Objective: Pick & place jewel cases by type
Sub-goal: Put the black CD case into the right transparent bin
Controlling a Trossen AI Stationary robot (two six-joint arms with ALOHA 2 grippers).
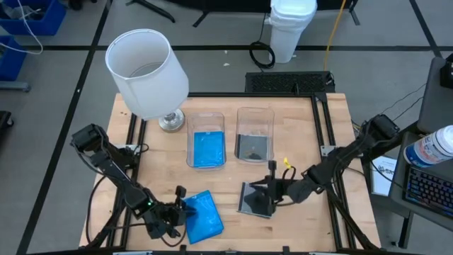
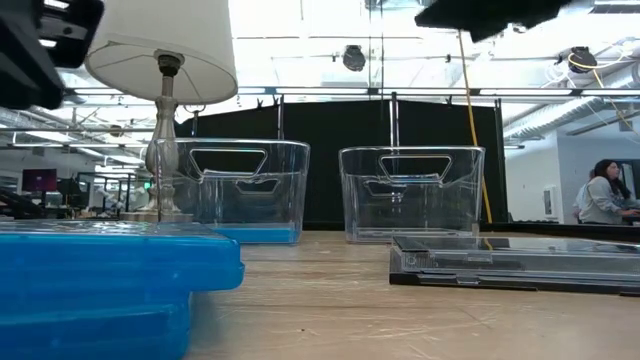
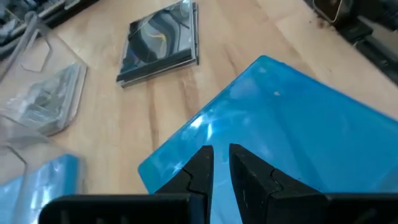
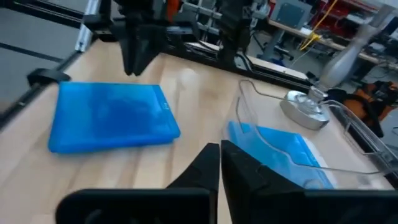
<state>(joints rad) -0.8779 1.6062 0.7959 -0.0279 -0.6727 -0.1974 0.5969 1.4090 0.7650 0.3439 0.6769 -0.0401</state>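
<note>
A bright blue jewel case [image 1: 203,216] lies flat near the table's near edge; the low view [image 2: 110,265] shows it resting on a second blue one. A dark smoky jewel case [image 1: 255,200] lies flat to its right [image 2: 510,262]. My left gripper [image 1: 177,210] hangs part open just left of the blue case's edge [image 3: 214,163], above the table [image 4: 137,53]. My right gripper [image 1: 273,188] is shut [image 4: 219,160] and raised over the dark case's right part. The left clear tub [image 1: 207,142] holds blue cases; the right tub [image 1: 253,138] holds a dark one.
A table lamp with a white shade [image 1: 147,71] stands on its round base [image 1: 171,121] at the far left, beside the left tub. Bare wood lies between the tubs and the two loose cases. A person [image 2: 603,195] sits in the room beyond.
</note>
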